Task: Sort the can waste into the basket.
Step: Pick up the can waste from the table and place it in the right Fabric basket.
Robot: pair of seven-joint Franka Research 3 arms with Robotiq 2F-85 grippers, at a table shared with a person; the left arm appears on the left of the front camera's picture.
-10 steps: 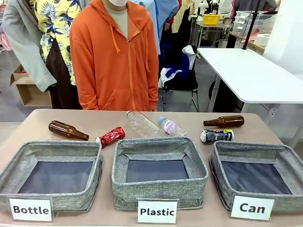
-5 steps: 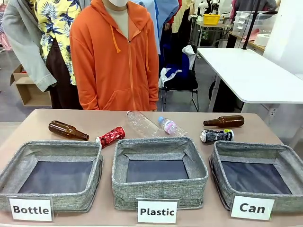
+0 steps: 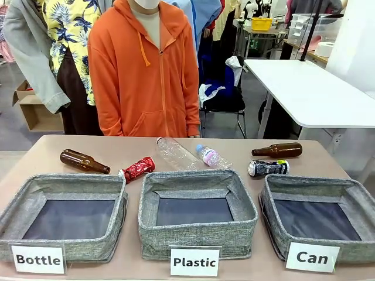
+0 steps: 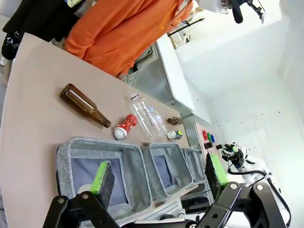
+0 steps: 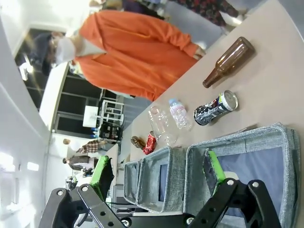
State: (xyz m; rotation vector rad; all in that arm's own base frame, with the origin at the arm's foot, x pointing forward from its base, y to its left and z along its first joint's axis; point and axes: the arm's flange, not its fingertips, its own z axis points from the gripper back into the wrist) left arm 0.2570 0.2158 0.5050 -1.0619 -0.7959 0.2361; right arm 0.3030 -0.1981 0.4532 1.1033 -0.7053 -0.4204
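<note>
Beyond right pincer, black can, apart

**Three cards, one word each**

A white card with bold black print stands at the near side of each grey bin. The Bottle card reads "Bottle" on the left bin. The Plastic card reads "Plastic" on the middle bin. The Can card reads "Can" on the basket. The white print on the black can and the label on the small bottle are too small to read.

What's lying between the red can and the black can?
In the front view, two clear plastic bottles: a large bottle and a small bottle beside it.
</note>
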